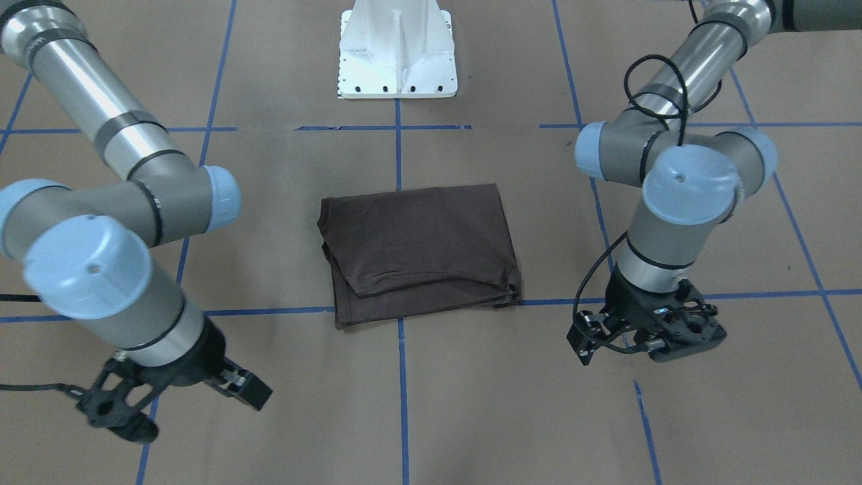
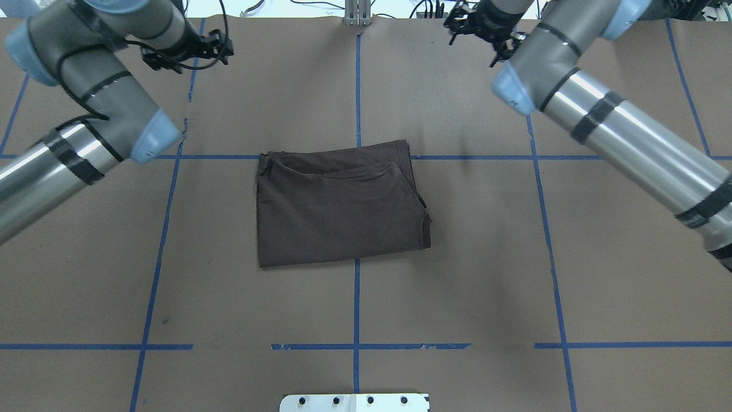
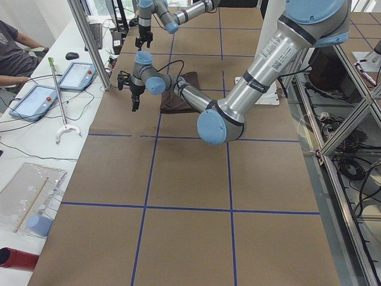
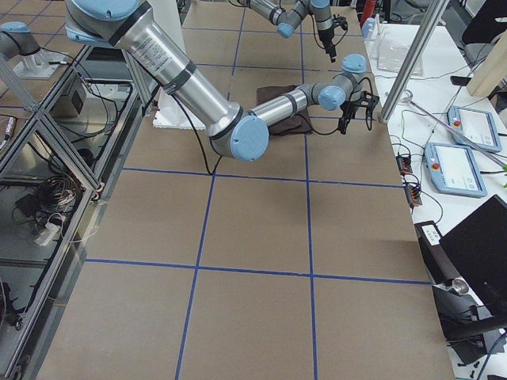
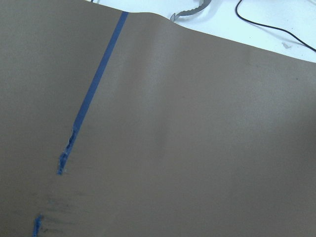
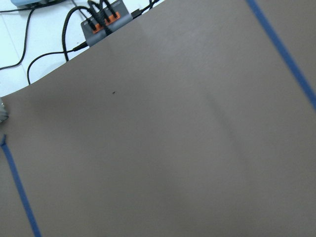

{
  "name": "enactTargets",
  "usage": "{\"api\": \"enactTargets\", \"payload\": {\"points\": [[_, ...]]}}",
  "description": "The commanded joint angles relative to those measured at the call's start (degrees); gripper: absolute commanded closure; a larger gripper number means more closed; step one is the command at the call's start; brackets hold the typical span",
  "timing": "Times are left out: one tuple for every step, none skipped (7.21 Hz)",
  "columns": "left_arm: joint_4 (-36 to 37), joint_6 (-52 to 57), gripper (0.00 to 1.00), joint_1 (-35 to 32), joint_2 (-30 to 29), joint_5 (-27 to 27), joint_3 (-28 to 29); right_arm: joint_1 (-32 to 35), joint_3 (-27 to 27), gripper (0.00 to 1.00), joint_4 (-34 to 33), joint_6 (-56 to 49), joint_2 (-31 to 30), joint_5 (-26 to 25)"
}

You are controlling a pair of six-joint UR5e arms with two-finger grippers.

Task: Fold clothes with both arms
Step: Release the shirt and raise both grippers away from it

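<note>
The clothes are one dark brown T-shirt (image 1: pixel 417 252), folded into a flat rectangle at the middle of the table (image 2: pixel 337 212), with nothing touching it. My left gripper (image 1: pixel 673 343) hangs over bare paper far off the shirt's far left corner in the overhead view (image 2: pixel 189 51). My right gripper (image 1: pixel 118 414) hangs off the far right corner (image 2: pixel 480 26). Neither holds anything. Both wrist views show brown paper, blue tape and part of the bench beyond, no fingers. From these angles I cannot tell whether the jaws are open or shut.
The white pedestal (image 1: pixel 397 54) stands at the robot's side of the table. Beyond the far paper edge lie cables, tablets (image 3: pixel 33 101) and a grabber tool. A seated person (image 3: pixel 12 53) is at that bench. Blue tape lines grid the brown paper.
</note>
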Motion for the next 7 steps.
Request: {"api": "enactTargets", "payload": {"points": [[0.1,23.5,0.00,-12.9,12.1,-9.7,-7.5,10.7,8.5,0.00,-5.0,-27.6,-14.4,4.3],[0.2,36.8,0.00,-19.0,17.0,-13.5,-7.6,15.2,8.6,0.00,-4.8,-42.1,-20.5,4.4],[0.0,47.3,0.00,-23.8,21.5,-14.4,-7.8,20.6,8.7,0.00,-5.4,-55.0,-25.4,6.6],[0.2,57.9,0.00,-28.1,25.7,-14.4,-8.4,26.0,8.9,0.00,-6.7,-67.4,-30.2,10.0],[0.6,67.8,0.00,-31.0,29.3,-14.5,-9.4,28.7,11.5,0.00,-9.2,-76.4,-34.5,11.5],[3.8,72.0,0.00,-33.0,31.9,-16.2,-11.7,31.8,19.0,0.00,-15.6,-80.0,-40.4,11.6],[3.5,71.5,0.00,-33.0,37.4,-18.6,-16.4,32.4,28.7,0.00,-20.2,-80.1,-46.7,10.6]]}}
